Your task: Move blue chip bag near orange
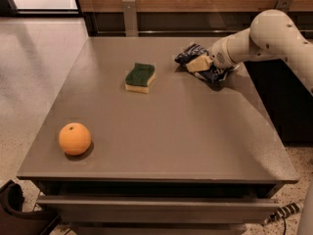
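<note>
The pincer [198, 63], at the far right of the surface [171, 131], is pale cream-tan. Just behind it, a thick round wrist [223, 56] joins a smooth off-white arm [269, 31] of rounded, tubular segments.

I can read no lettering, brand or number anywhere. The blue chip bag [188, 53], near the far right corner of the tabletop [171, 131], carries pale markings, but I can't make them out as words. My gripper [198, 63] is down on that bag.
</note>
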{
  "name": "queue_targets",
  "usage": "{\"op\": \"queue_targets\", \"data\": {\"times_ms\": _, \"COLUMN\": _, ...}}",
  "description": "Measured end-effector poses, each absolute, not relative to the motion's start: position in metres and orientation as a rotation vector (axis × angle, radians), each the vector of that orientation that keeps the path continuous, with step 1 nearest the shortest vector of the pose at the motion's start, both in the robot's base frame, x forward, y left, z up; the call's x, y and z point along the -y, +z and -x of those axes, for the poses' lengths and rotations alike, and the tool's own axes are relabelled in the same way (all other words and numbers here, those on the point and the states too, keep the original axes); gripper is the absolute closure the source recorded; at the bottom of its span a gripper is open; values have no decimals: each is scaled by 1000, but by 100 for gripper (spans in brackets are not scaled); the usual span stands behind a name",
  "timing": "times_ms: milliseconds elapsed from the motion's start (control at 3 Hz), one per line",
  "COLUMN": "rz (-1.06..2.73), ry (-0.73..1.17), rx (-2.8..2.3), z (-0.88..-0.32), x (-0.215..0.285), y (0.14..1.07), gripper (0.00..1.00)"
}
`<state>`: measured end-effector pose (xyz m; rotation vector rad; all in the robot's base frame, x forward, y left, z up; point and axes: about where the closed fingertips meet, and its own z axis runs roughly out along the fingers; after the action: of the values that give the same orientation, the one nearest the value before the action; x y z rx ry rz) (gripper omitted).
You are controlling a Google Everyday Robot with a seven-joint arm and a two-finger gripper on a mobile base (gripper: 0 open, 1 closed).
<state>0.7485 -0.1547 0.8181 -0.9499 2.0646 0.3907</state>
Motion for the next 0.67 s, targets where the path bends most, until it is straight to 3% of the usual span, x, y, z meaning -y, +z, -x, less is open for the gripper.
{"op": "queue_targets", "data": {"times_ms": 333, "rz": 950, "ry": 391, "rx": -2065, "z": -749, "x": 155, "y": 823, "gripper": 100}}
{"op": "queue_targets", "data": {"times_ms": 667, "rz": 950, "ry": 391, "rx": -2065, "z": -749, "x": 155, "y": 823, "gripper": 100}}
